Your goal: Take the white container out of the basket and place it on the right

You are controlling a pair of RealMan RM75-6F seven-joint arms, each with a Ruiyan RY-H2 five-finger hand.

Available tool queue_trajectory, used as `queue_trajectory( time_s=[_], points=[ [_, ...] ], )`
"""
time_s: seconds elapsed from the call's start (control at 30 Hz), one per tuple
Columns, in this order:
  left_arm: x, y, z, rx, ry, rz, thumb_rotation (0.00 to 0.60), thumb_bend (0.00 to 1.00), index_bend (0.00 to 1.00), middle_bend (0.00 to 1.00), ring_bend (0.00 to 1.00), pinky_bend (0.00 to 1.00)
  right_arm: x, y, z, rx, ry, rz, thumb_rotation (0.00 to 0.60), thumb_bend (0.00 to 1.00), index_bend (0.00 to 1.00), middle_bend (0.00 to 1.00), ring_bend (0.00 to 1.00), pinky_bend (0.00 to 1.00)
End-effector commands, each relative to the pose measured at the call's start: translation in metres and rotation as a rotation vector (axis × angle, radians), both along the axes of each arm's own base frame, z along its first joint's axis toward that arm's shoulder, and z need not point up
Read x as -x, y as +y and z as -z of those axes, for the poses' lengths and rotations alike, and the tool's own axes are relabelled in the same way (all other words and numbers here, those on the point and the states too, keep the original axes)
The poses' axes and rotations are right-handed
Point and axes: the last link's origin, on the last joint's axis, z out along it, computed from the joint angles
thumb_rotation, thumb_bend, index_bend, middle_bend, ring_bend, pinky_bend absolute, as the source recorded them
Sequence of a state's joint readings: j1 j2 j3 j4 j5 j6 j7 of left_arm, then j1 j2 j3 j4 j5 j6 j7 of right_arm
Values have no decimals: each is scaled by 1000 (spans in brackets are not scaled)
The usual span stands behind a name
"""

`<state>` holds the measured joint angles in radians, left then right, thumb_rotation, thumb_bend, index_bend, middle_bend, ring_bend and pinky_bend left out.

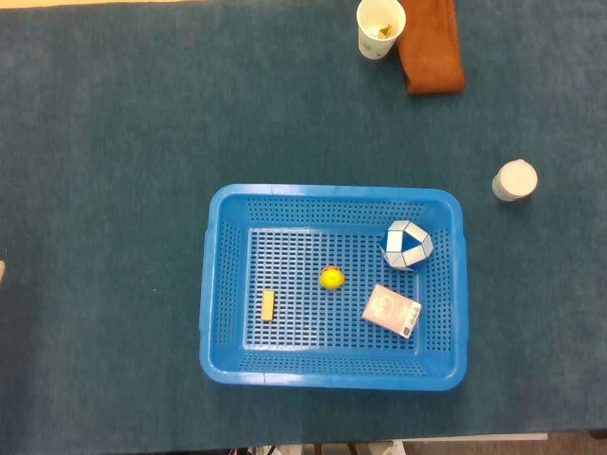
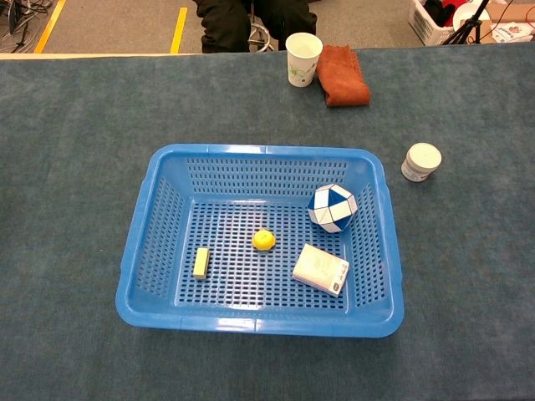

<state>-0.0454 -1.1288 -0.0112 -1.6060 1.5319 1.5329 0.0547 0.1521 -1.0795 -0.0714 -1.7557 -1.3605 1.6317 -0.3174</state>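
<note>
The white container (image 1: 515, 180) (image 2: 421, 161) stands upright on the blue-green table, to the right of the blue basket (image 1: 332, 193) (image 2: 259, 151) and apart from it. Nothing touches it. My right hand shows in neither view. Of my left hand (image 1: 2, 272), only a pale sliver shows at the left edge of the head view, far from the basket; how its fingers lie is hidden.
Inside the basket lie a blue-and-white ball (image 1: 407, 245), a small yellow ball (image 1: 331, 277), a pink-white box (image 1: 391, 310) and a yellow block (image 1: 268, 305). A paper cup (image 1: 380, 27) and a brown cloth (image 1: 432, 45) sit at the table's far edge.
</note>
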Motion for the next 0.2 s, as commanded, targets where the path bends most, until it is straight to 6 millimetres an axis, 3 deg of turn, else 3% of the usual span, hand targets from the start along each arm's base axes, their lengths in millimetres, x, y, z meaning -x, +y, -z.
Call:
queue_trajectory(
  time_s=[0.03,0.2],
  points=[
    [-1,0,0,-4,0,7,600,248,292,350,229,227,1,1,-2,4,5,2,600,201,183,278,130,205],
    [3,1,-2,-10,6,-2,600,248,292,350,230,227,2,2,0,14,-10,2,600,201,182,278,130,205]
  ],
)
